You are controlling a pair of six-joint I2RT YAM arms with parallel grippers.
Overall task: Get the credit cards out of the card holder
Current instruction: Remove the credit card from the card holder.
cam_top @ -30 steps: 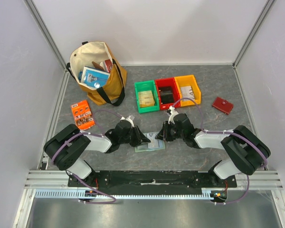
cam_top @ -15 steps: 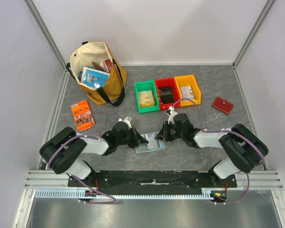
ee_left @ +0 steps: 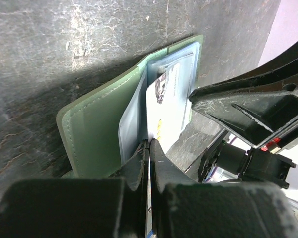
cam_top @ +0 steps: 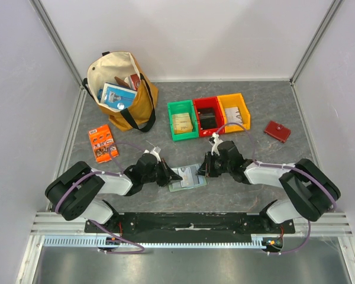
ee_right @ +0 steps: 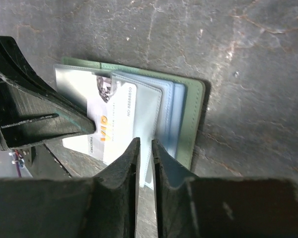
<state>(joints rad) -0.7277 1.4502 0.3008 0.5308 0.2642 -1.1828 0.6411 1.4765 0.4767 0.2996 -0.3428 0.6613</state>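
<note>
The pale sage-green card holder (cam_top: 192,182) lies open on the table between my two grippers. In the left wrist view its green cover (ee_left: 99,129) and light blue pockets show, with a white credit card (ee_left: 171,99) sticking partly out. My left gripper (ee_left: 149,144) is shut on that card's near edge. In the right wrist view the card (ee_right: 114,119) reads "VIP". My right gripper (ee_right: 144,143) is slightly open at a light blue pocket leaf of the holder (ee_right: 193,114). In the top view the left gripper (cam_top: 170,175) and right gripper (cam_top: 206,169) flank the holder.
A tan tote bag (cam_top: 121,89) with items stands at the back left. Green (cam_top: 181,120), red (cam_top: 208,115) and yellow (cam_top: 234,111) bins sit behind the grippers. A small red wallet (cam_top: 277,131) lies at the right, an orange packet (cam_top: 102,142) at the left.
My left gripper has drawn back slightly to the left with the card. My right gripper has shifted slightly right. The holder has stayed about where it was.
</note>
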